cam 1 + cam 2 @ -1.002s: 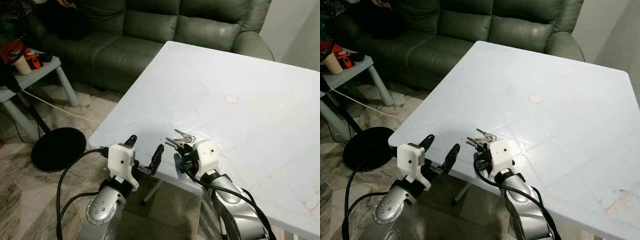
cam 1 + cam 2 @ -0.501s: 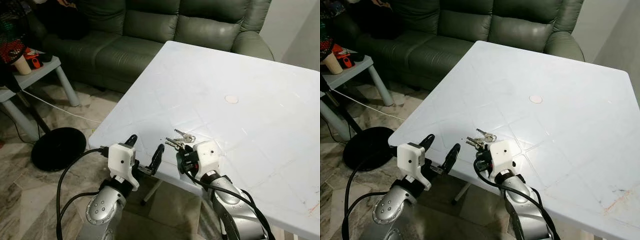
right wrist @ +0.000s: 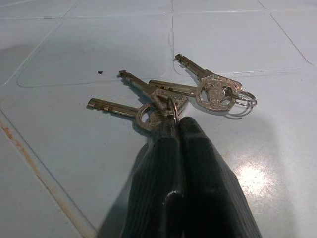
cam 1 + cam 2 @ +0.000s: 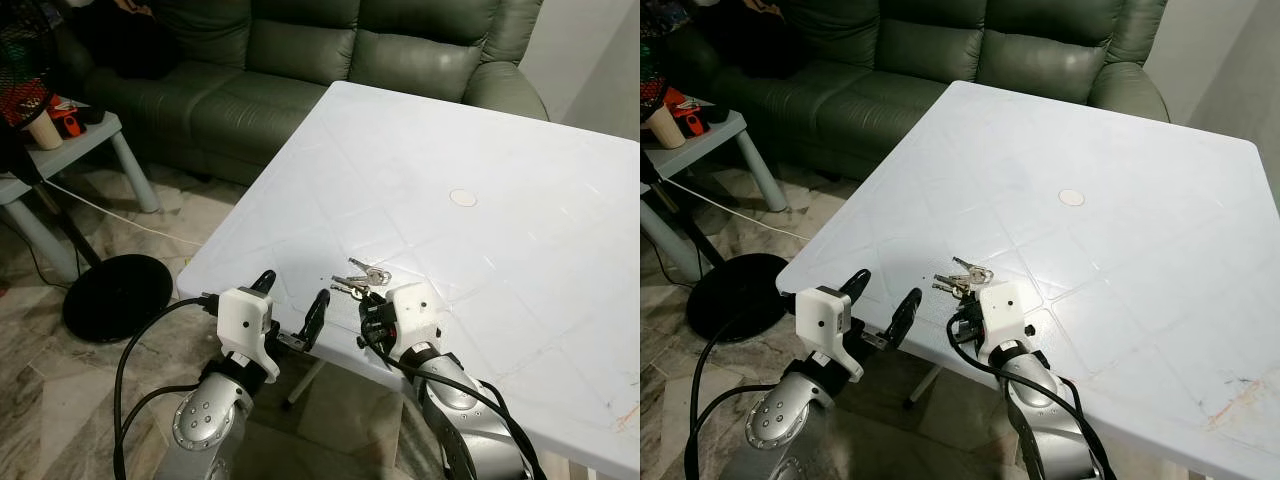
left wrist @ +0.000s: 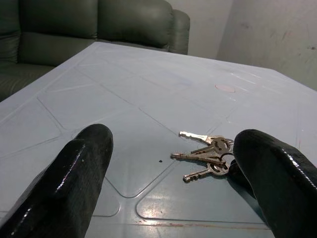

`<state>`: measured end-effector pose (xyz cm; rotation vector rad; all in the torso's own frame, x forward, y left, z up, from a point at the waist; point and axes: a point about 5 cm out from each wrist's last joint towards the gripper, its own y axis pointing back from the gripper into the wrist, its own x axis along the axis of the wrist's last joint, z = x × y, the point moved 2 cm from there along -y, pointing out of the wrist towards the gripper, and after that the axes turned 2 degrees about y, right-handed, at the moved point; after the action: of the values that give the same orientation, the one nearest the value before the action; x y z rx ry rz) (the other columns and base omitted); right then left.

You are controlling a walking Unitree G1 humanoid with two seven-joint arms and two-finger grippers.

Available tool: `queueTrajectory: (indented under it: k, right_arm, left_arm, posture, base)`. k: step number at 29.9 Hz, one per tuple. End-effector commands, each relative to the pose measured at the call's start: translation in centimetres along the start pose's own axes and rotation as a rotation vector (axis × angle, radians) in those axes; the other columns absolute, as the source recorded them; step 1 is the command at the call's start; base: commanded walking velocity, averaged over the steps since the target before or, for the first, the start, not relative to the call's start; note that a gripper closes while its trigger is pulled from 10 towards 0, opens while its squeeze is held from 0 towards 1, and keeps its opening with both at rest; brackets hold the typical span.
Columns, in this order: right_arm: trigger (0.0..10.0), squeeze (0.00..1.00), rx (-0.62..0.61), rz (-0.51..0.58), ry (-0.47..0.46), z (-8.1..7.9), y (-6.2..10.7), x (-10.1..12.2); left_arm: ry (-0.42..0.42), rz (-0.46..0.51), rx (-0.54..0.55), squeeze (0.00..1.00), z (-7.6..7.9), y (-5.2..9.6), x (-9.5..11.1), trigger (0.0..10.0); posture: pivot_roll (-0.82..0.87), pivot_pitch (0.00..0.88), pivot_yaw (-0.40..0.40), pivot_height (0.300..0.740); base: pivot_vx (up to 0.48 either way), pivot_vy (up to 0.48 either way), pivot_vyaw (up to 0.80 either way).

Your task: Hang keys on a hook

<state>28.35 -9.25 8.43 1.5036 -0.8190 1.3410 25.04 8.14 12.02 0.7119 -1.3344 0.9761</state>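
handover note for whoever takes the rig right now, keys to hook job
Right gripper: fingers pressed together at the bunch of keys, tips at its ring; whether they truly pinch it is hard to tell.
Left gripper: open, idle by the near edge of the white table, beside the keys.
Keys: flat on the table near that edge, not lifted.
Done: right gripper brought to the keys.
Left: confirm the grip, lift, find a hook, hang them.

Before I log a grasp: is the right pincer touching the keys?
Touching. In the right wrist view, the shut right pincer has its tips on the keys' ring.
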Motion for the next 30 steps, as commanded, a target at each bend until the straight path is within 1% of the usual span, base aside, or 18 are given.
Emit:
queueTrajectory:
  k: [1,6,9,11,14,18,19,20,21,22,23,24,26,27,28,29,30]
  right_arm:
    - [0.0,0.0,-0.024,0.001,-0.009,0.4,0.2,0.1]
    - [0.0,0.0,-0.039,0.02,-0.005,0.6,0.1,0.5]
    - [0.0,0.0,-0.045,0.033,-0.019,0.7,0.1,0.7]
    - [0.0,0.0,-0.05,0.074,-0.037,1.1,0.1,1.3]
    - [0.0,0.0,-0.063,0.094,-0.051,1.5,0.0,1.7]
    - [0.0,0.0,-0.09,0.191,-0.086,2.6,-0.5,3.6]
    - [0.3,0.0,-0.111,0.21,-0.095,3.1,-0.7,4.1]
    - [0.3,0.0,-0.111,0.21,-0.095,3.1,-0.7,4.1]
    - [0.0,0.0,-0.116,0.255,-0.094,3.7,-0.9,5.1]
    - [0.0,0.0,-0.116,0.255,-0.094,3.7,-0.9,5.1]
    - [0.4,0.0,-0.129,0.276,-0.097,4.1,-1.0,5.6]
    - [0.0,0.0,-0.127,0.298,-0.094,4.4,-1.0,6.1]
    - [0.0,0.0,-0.123,0.314,-0.087,4.6,-1.0,6.4]
    - [1.0,0.0,-0.13,0.321,-0.092,4.8,-1.0,6.6]
    - [6.2,0.0,-0.143,0.329,-0.099,5.2,-1.1,6.9]
    - [6.2,0.0,-0.148,0.333,-0.098,5.4,-1.1,7.1]
    - [10.0,0.0,-0.152,0.334,-0.106,5.6,-1.2,7.2]
  left_arm:
    - [-0.002,0.0,0.002,0.0,0.1,0.1,0.2,10.0]
    - [-0.002,0.0,0.001,0.0,0.1,0.0,0.2,10.0]
    - [-0.002,0.0,0.004,0.0,0.0,0.0,0.2,10.0]
    - [-0.008,0.006,0.01,0.0,-0.1,-0.2,0.3,10.0]
    - [-0.01,0.015,0.019,0.0,-0.4,-0.4,0.6,10.0]
    - [-0.024,0.053,0.042,0.0,-1.6,-1.5,1.8,10.0]
    - [-0.032,0.067,0.051,0.0,-2.1,-1.8,2.3,10.0]
    - [-0.032,0.067,0.051,0.0,-2.1,-1.8,2.3,10.0]
    - [-0.051,0.087,0.066,0.0,-2.9,-2.3,3.0,10.0]
    - [-0.051,0.087,0.066,0.0,-2.9,-2.3,3.0,10.0]
    - [-0.054,0.104,0.086,0.0,-3.6,-2.7,3.6,10.0]
    - [-0.052,0.113,0.106,0.0,-4.3,-3.0,4.0,10.0]
    - [-0.054,0.119,0.118,0.0,-4.7,-3.2,4.2,10.0]
    - [-0.051,0.126,0.124,0.0,-4.9,-3.4,4.4,10.0]
    - [-0.063,0.135,0.143,0.0,-5.5,-3.7,4.8,10.0]
    - [-0.075,0.139,0.153,0.0,-5.9,-3.8,5.0,10.0]
    - [-0.078,0.142,0.168,0.0,-6.3,-4.0,5.1,10.0]
  posture:
    - [0.04,0.115,-0.041,0.74]
    - [0.04,0.114,-0.04,0.74]
    - [0.04,0.111,-0.038,0.74]
    - [0.04,0.111,-0.038,0.74]
    - [0.04,0.102,-0.037,0.74]
    - [0.04,0.084,-0.033,0.74]
    - [0.04,0.084,-0.033,0.74]
    - [0.04,0.084,-0.033,0.74]
    - [0.04,0.066,-0.029,0.74]
    - [0.04,0.066,-0.029,0.74]
    - [0.04,0.066,-0.029,0.74]
    - [0.04,0.055,-0.028,0.74]
    - [0.04,0.055,-0.028,0.74]
    - [0.04,0.038,-0.025,0.74]
    - [0.04,0.027,-0.025,0.74]
    - [0.04,0.027,-0.025,0.74]
    - [0.04,0.018,-0.025,0.74]
  base:
    - [0.0,0.0,0.0]
    - [0.0,0.0,0.0]
    - [0.0,0.0,0.0]
    - [0.0,0.0,0.0]
    - [0.0,0.0,0.0]
    - [0.0,0.0,0.0]
    - [0.0,0.0,0.0]
    - [0.0,0.0,0.0]
    - [0.0,0.0,0.0]
    - [0.0,0.0,0.0]
    - [0.0,0.0,0.0]
    - [0.0,0.0,0.0]
    - [0.0,0.0,0.0]
    - [0.0,0.0,0.0]
    - [0.0,0.0,0.0]
    - [0.0,0.0,0.0]
    - [0.0,0.0,0.0]
